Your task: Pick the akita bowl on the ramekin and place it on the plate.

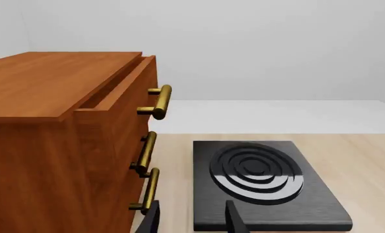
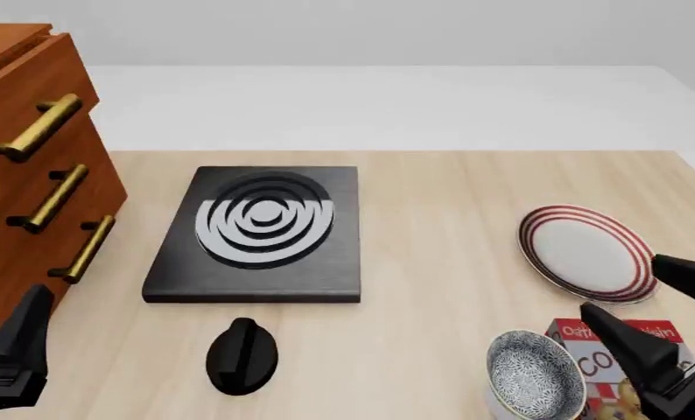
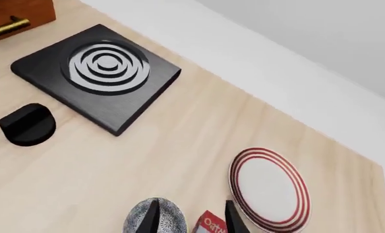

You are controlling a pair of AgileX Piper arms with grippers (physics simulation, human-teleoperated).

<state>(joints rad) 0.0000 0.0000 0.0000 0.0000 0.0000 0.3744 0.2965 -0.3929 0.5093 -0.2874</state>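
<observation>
Fingers of your right gripper (image 2: 663, 328) stand parted and empty at the table's (image 2: 441, 262) near right corner, between the akita bowl (image 2: 537, 376) by the near edge and the plate (image 2: 586, 252) beyond; your left gripper (image 2: 15, 354) likewise holds nothing.
</observation>
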